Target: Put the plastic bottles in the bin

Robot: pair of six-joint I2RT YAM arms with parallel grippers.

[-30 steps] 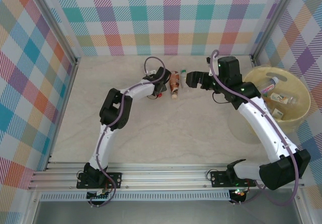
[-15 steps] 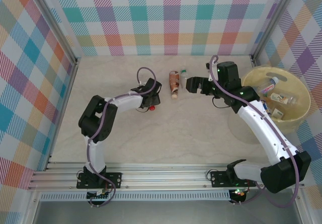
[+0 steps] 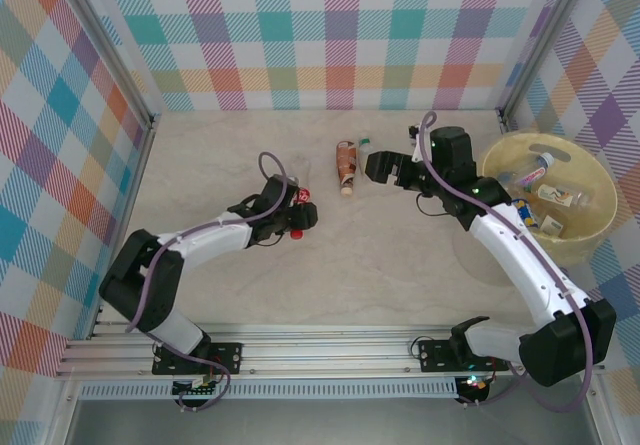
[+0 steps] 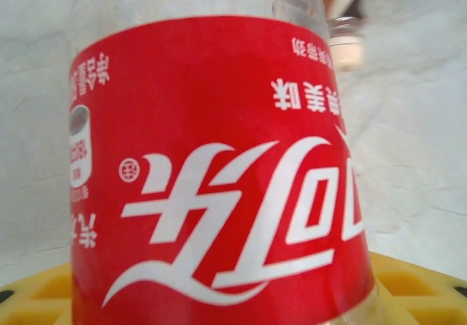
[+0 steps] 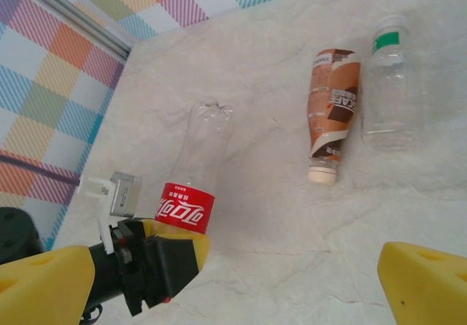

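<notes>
Well left of the bin (image 3: pixel 600 227), the left jaws grip a red-labelled bottle (image 4: pixel 219 179) round its label; nearer the bin, the right jaws stand wide apart, holding nothing.

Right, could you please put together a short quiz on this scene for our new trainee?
1. True or false: the left tool is closed on the red-labelled Coca-Cola bottle.
2. What lies on the table in front of the open right tool? A) a brown-labelled bottle beside a clear white-capped bottle; B) two blue cans; C) a spoon.
3. Fill in: the pale-yellow bin stands on the robot's ____ side.
Key: 1 true; 2 A; 3 right.
</notes>
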